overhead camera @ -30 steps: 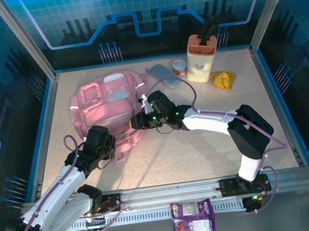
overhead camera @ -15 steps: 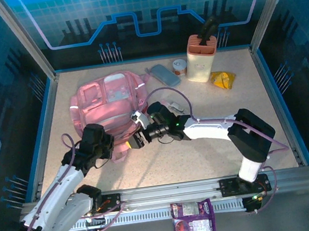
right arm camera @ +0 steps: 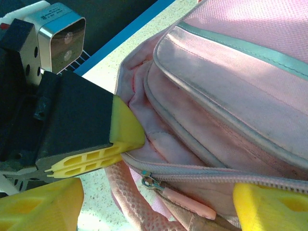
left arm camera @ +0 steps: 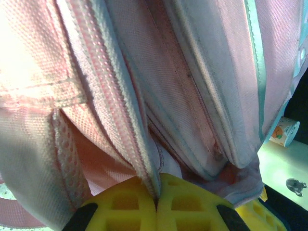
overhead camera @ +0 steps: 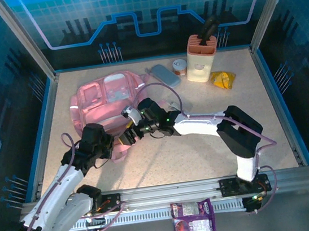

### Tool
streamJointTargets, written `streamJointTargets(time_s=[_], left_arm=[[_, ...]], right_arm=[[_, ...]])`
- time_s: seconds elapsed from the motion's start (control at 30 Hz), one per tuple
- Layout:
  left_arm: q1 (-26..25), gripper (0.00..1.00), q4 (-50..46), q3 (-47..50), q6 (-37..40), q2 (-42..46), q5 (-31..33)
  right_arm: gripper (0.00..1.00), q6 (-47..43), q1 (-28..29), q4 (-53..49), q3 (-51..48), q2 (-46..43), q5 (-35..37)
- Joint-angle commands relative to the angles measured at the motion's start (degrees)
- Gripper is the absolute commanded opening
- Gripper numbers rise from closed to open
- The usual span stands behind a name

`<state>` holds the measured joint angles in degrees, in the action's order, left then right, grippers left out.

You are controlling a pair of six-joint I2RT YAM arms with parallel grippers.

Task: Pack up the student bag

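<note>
The student bag (overhead camera: pixel 107 99), a soft pink backpack, lies at the back left of the table. My left gripper (overhead camera: pixel 112 145) is at the bag's near edge; in the left wrist view its yellow fingers (left arm camera: pixel 130 204) are shut on the zipper-lined rim of the bag (left arm camera: pixel 144 96). My right gripper (overhead camera: pixel 127 135) is right beside it at the same corner. In the right wrist view the right gripper (right arm camera: pixel 154 208) stands open, and the pink zipper pull (right arm camera: pixel 185 199) lies between its fingers, untouched. The left gripper (right arm camera: pixel 96 139) holds the bag's mouth (right arm camera: pixel 159 125) open.
At the back stand a cream holder with a black item (overhead camera: pixel 201 58), a small jar (overhead camera: pixel 179 66), a grey case (overhead camera: pixel 162 75) and a yellow packet (overhead camera: pixel 222 79). A purple packet (overhead camera: pixel 194 227) lies on the front rail. Blue walls ring the table.
My right gripper has moved left and nearer, down to the bag's near corner beside the left gripper, and its jaws have opened. The left gripper has stayed shut on the bag's rim.
</note>
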<state>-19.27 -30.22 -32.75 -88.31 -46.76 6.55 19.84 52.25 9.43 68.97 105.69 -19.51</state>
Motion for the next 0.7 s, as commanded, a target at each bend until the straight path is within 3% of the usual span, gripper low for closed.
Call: streamJointTargets(time_s=[0.0, 0.17, 0.33, 0.67], left_arm=[[0.5, 0.0, 1.6, -3.1, 1.3, 1.0, -0.6], [0.5, 0.0, 1.5, -3.1, 1.4, 1.1, 0.0], [0.5, 0.0, 1.6, -3.0, 1.4, 0.9, -0.1], [0.6, 0.0, 1.9, -2.9, 1.3, 0.9, 0.0]], right_arm=[[0.82, -4.0, 1.5, -1.1, 1.9, 1.3, -0.7], [0.75, -8.1, 3.5, -4.5, 2.2, 1.6, 0.9], [0.64, -10.2, 3.5, -6.7, 2.7, 1.3, 1.0], [0.37, -13.6, 3.5, -16.2, 8.1, 3.8, 7.9]])
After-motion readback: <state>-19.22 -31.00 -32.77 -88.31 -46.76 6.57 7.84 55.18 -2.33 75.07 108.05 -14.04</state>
